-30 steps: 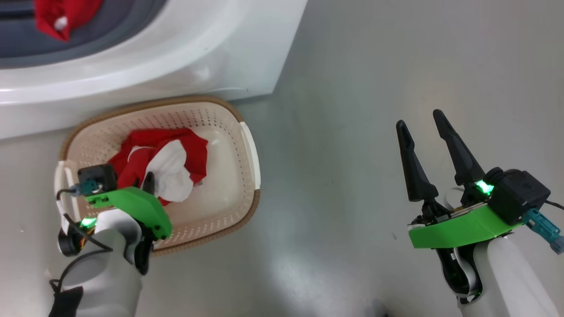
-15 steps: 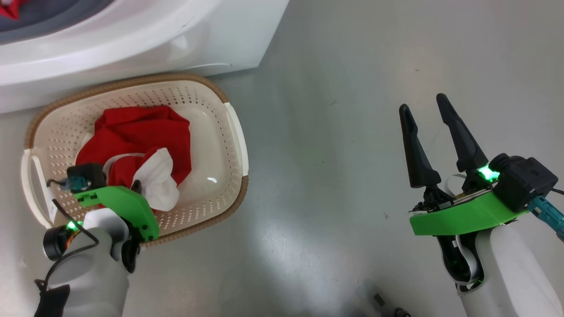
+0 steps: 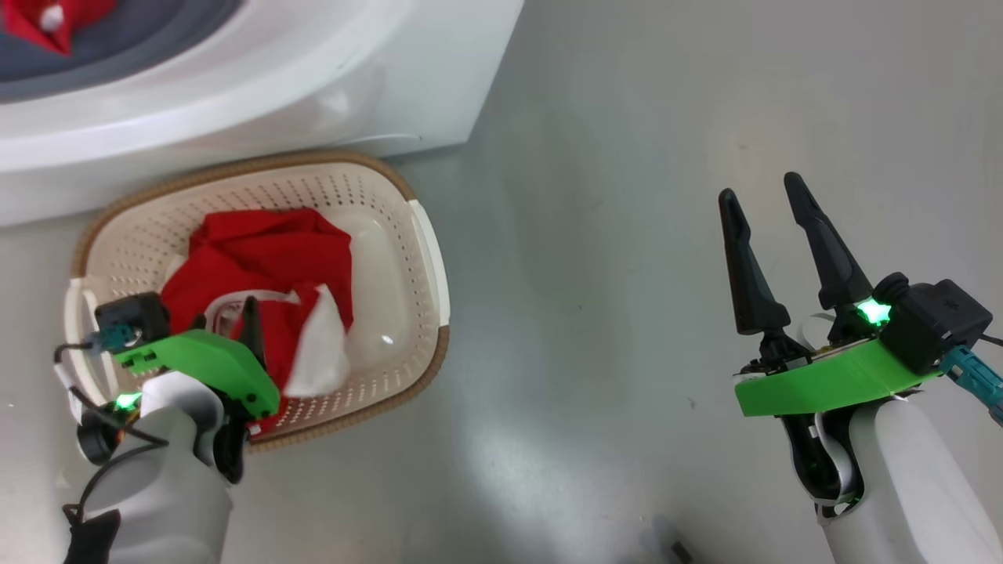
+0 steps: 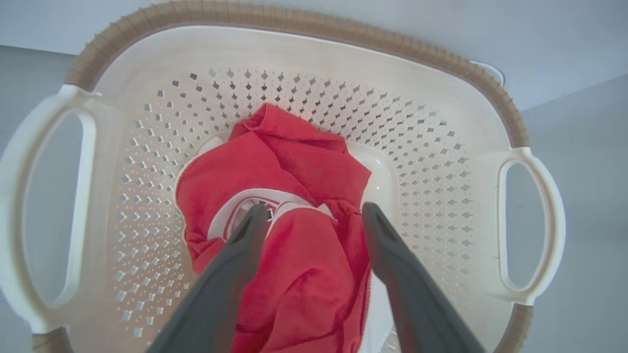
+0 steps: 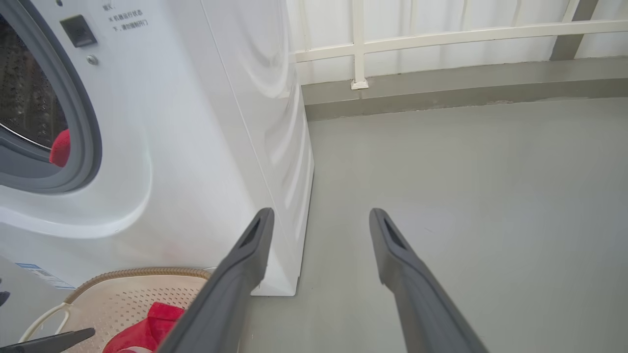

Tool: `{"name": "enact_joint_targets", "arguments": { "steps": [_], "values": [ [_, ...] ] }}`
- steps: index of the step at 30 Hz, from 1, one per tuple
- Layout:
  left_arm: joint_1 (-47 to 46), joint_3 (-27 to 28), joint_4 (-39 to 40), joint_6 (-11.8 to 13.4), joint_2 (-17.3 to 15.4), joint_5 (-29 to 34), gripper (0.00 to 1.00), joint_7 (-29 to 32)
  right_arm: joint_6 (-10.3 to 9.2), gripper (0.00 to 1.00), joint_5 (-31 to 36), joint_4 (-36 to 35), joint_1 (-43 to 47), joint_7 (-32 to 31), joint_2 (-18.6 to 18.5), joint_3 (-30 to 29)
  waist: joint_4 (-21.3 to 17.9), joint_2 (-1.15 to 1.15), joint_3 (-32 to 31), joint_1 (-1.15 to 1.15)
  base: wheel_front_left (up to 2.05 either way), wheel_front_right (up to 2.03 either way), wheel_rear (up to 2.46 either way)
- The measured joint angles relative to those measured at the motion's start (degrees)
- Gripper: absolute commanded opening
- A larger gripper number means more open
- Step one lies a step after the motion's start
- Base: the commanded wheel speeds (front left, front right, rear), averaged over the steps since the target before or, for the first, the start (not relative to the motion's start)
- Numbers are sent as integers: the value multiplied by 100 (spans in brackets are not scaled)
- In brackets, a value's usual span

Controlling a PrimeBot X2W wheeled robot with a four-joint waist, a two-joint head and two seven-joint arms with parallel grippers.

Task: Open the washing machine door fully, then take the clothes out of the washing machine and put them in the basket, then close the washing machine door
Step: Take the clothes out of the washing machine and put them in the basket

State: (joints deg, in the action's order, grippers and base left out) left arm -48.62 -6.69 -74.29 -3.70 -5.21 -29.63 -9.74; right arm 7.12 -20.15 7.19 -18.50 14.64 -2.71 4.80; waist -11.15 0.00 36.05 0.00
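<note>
Red clothes (image 4: pixel 294 162) in basket (image 4: pixel 294 44) sit between wide-open, empty fingers of left gripper (image 4: pixel 314 211); withdrawal could snag fabric out; right gripper (image 3: pixel 758 186) open, empty.

The basket (image 3: pixel 235 168) is parked on the floor (image 3: pixel 627 157) just in front of the washing machine (image 3: pixel 313 78). The clothes (image 3: pixel 266 251) are piled inside it, under the left tool (image 4: pixel 314 211); one more garment (image 3: pixel 35 19) is lodged in the machine's opening. The right tool (image 3: pixel 759 188) is held well off to the right.

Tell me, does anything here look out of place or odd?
One red piece lies at the washer's opening, apart from the clothes in the basket. Nothing looks spilled or damaged.
</note>
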Motion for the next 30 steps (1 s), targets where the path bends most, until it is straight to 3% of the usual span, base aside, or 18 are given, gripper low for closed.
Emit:
{"name": "enact_joint_targets", "arguments": {
  "steps": [11, 15, 30],
  "values": [
    [462, -116, 468, -269, 158, 1, 100, -449, 0, 100, 64, 89, 178, 0, -1, -345, 257, 0, -663, 0, 0, 0, 0],
    [823, -92, 1354, -312, 177, 99, 100, -457, 1, 100, 447, 108, 267, 0, 2, -366, 380, 0, -936, 0, 0, 0, 0],
    [2379, 559, 4421, -337, 278, 704, 100, -475, 1, 100, 794, 292, 644, 0, 0, -491, 752, 0, -2088, 0, 0, 0, 0]
  ]
}}
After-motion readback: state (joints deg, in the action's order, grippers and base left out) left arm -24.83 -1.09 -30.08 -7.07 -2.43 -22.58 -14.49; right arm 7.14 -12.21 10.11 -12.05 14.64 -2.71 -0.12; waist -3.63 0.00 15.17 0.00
